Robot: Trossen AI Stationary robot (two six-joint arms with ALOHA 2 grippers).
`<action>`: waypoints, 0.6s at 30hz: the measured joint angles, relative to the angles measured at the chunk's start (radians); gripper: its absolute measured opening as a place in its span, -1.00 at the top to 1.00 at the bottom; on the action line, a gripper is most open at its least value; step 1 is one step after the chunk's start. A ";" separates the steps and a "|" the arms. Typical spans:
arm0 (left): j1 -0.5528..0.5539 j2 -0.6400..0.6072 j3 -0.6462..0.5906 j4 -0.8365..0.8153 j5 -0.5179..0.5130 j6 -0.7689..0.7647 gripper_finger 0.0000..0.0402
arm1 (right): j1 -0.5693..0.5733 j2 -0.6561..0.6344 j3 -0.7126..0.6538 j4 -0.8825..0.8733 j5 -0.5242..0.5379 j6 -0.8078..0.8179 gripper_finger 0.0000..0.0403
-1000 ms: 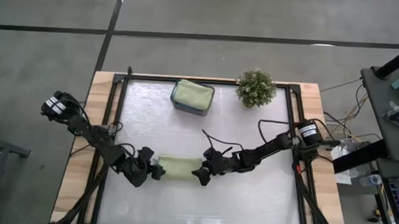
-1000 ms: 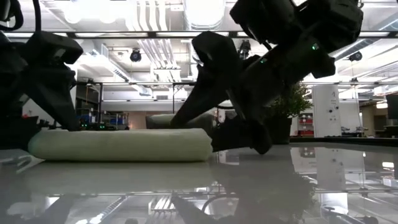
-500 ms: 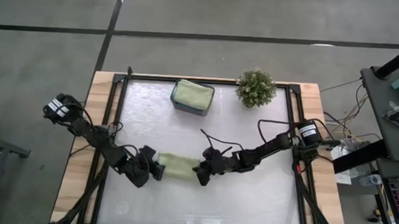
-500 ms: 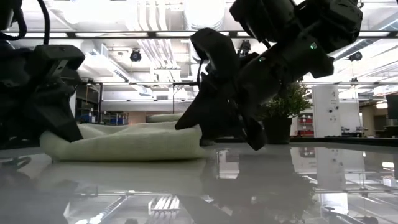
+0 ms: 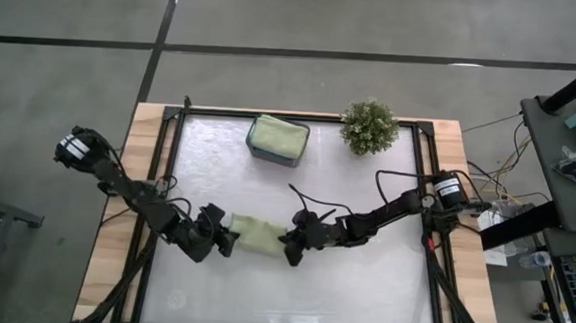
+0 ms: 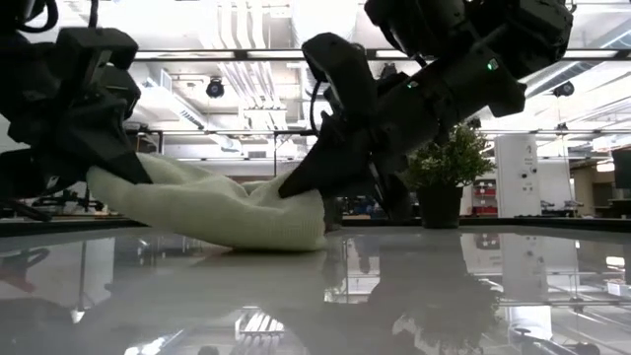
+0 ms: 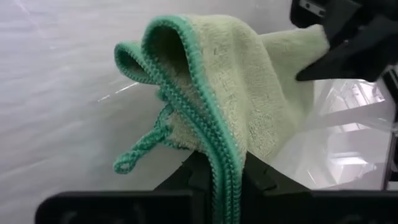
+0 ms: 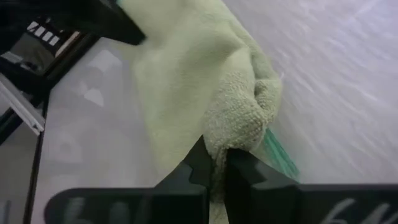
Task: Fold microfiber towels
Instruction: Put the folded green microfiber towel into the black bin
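A light sage green microfiber towel (image 5: 255, 234) with a teal stitched hem lies bunched in a short strip at the table's middle front, between my two grippers. My left gripper (image 5: 225, 240) is shut on its left end, which is raised off the table (image 6: 128, 177). My right gripper (image 5: 288, 246) is shut on its right end, low by the tabletop (image 6: 301, 192). The towel's sagging right part (image 6: 276, 237) rests on the table. A second green towel (image 5: 278, 136) lies folded in a dark tray at the far edge. My left gripper pinches the towel's hemmed left edge (image 7: 225, 180) between its two fingers, several layers together. The fingers come slanting down from the table's left. That end is lifted clear, and the cloth slopes down toward the right gripper. My right gripper pinches a bunched fold at the towel's right end (image 8: 233, 134) between its two fingers, several layers. The fingers come from the table's right, slanting slightly down. The cloth just below the hold (image 6: 286, 237) lies on the table.
The dark tray (image 5: 256, 152) stands at the far middle, with a small bushy potted plant (image 5: 369, 126) to its right. A hanging loop (image 7: 127, 163) dangles from the towel's hem. Bare tabletop lies in front of the towel and to both sides.
Both grippers have shut on the ends of the towel, which lay flat as a long folded strip. My left gripper has risen and rolled, lifting the left end clear. The right end has stayed low, and the strip has bunched shorter.
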 joint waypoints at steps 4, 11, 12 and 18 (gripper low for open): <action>0.000 -0.013 0.000 -0.011 0.006 0.000 0.89 | 0.000 0.000 0.000 -0.059 -0.006 0.072 0.89; 0.000 0.034 0.002 -0.009 0.013 -0.002 0.89 | 0.003 -0.013 0.000 -0.166 -0.059 0.156 0.54; 0.000 0.041 0.002 -0.008 0.014 -0.002 0.89 | 0.003 -0.013 0.000 -0.178 -0.069 0.173 0.47; 0.000 0.074 0.002 -0.009 0.031 -0.003 0.89 | 0.003 -0.035 0.000 -0.248 -0.145 0.282 0.05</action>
